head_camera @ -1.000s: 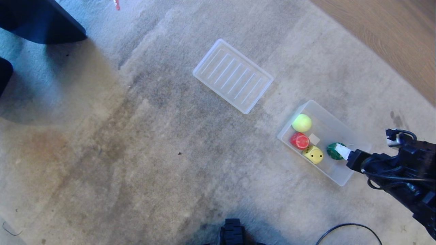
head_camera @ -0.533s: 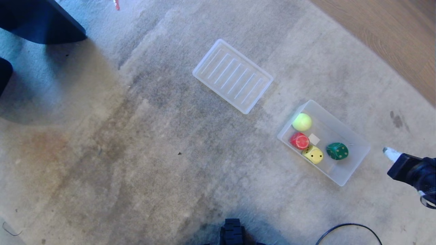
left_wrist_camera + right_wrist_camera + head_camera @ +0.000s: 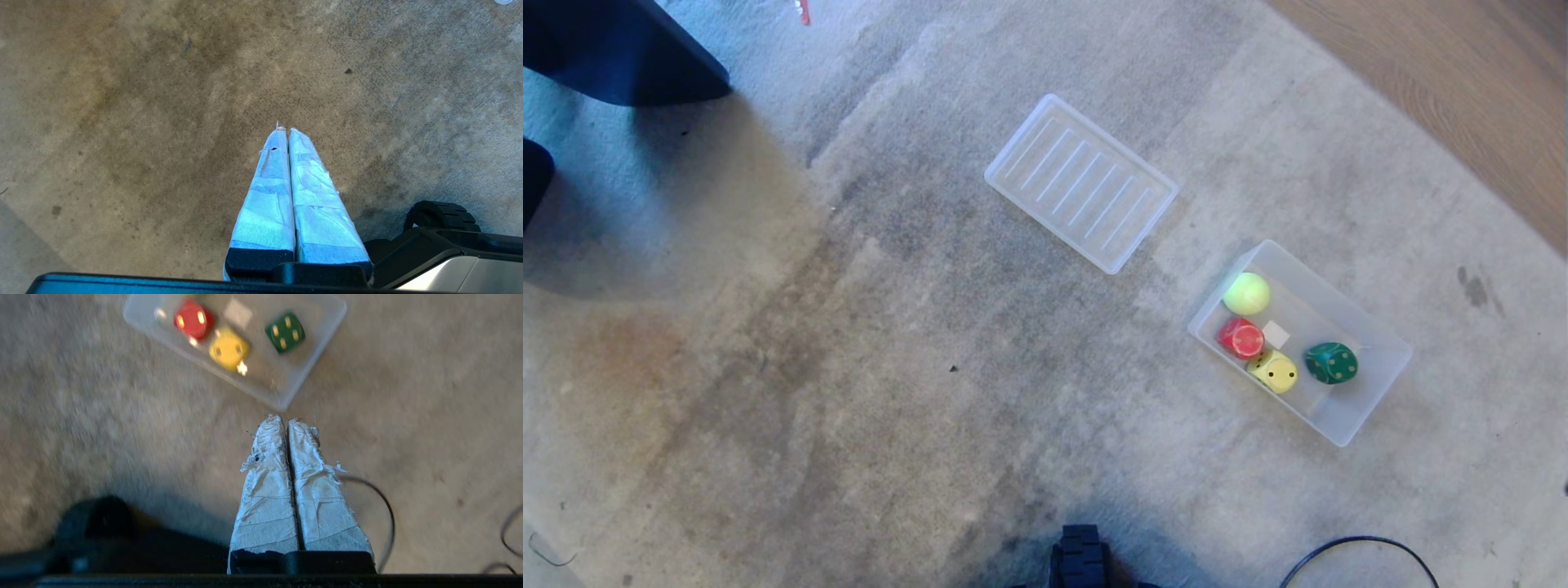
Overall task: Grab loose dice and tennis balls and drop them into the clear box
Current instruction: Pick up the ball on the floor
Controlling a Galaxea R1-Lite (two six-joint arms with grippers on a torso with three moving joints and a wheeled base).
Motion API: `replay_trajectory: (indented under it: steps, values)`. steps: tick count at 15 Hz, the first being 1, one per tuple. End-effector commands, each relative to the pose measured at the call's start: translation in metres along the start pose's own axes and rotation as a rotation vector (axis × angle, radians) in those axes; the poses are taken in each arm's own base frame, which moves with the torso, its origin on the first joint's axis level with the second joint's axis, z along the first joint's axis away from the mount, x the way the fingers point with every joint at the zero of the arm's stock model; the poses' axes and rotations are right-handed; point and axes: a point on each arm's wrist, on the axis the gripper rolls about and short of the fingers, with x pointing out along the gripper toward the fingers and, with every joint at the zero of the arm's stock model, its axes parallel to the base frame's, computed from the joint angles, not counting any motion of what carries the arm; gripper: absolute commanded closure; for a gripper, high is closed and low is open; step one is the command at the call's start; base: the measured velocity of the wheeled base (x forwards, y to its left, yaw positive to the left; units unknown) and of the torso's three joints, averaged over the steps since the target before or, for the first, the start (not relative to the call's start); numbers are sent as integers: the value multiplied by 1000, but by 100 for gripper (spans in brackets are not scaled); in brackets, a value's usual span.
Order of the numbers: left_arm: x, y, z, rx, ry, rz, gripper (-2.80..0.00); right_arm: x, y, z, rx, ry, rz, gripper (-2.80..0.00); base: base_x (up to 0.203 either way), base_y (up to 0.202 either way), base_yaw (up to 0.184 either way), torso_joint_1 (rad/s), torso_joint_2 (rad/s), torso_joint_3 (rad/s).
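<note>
Clear box [image 3: 1372, 343] on the carpet [image 3: 849, 367] holds a tennis ball [image 3: 1246, 294] and red [image 3: 1241, 337], yellow [image 3: 1275, 371] and green [image 3: 1332, 363] dice. Right gripper [image 3: 284, 421] is closed and empty, just short of a box corner; left gripper [image 3: 283, 131] is closed over bare carpet.

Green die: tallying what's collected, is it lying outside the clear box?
No, the green die sits inside the clear box, beside the yellow die.
</note>
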Motion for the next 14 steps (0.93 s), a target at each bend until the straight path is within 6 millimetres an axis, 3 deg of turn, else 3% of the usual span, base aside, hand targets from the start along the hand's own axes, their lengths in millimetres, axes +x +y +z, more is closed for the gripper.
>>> replay_trajectory:
  steps: [1, 4, 6, 10, 14]
  values:
    - [0, 0, 0, -1, 0, 1, 0, -32, -6, -27, -6, -27, -7, 0, 0, 0, 0, 0, 0, 0]
    - [0, 0, 0, -1, 0, 2, 0, -41, -8, -61, -44, 58, 29, 0, 0, 0, 0, 0, 0, 0]
    - [0, 0, 0, -1, 0, 1, 0, -41, -8, -63, -51, 63, 38, 0, 0, 0, 0, 0, 0, 0]
    - [0, 0, 0, -1, 0, 1, 0, -55, -10, -69, -74, -131, 83, 0, 0, 0, 0, 0, 0, 0]
    - [0, 0, 0, -1, 0, 1, 0, -53, -10, -69, -57, -170, 93, 0, 0, 0, 0, 0, 0, 0]
